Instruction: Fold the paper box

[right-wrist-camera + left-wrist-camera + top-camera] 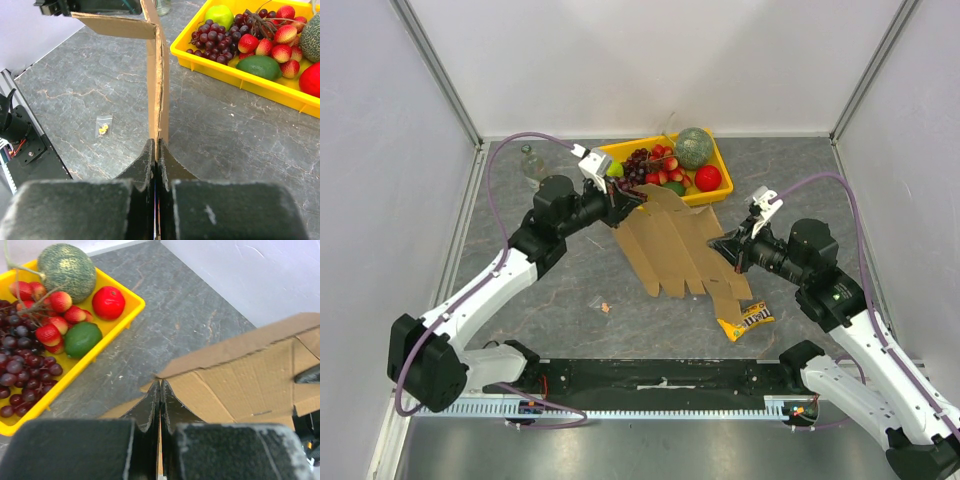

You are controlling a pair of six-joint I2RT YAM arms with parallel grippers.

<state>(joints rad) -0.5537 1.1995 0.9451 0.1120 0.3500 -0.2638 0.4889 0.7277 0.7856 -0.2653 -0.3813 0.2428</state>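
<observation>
- Brown cardboard, top view: the paper box (672,248), a flat die-cut sheet with tabs along its near edge, is hanging between the two arms at mid-table, just in front of the yellow tray (708,197) of fruit.
- The left gripper (623,204) is pinching the sheet's far-left corner. The right gripper (724,246) is clamping its right edge.
- A yellow candy packet (745,320) is lying on the table just near of the sheet. A clear bottle (530,161) is standing at the far left.
- Left wrist view: the left gripper (160,385) is pressing both fingers tightly onto the edge of the paper box (240,372), which is spreading rightward with one panel folding up.
- The yellow tray (134,301) is sitting to the left, carrying a melon (66,265), a red fruit (108,302), a lime (82,339) and grapes (20,371).
- Right wrist view: the right gripper (156,143) is squeezing the near edge of the paper box (159,85), which is showing edge-on and upright.
- The yellow tray (225,70) is lying to the right. A small clear bag (103,126) is resting on the table to the left.
</observation>
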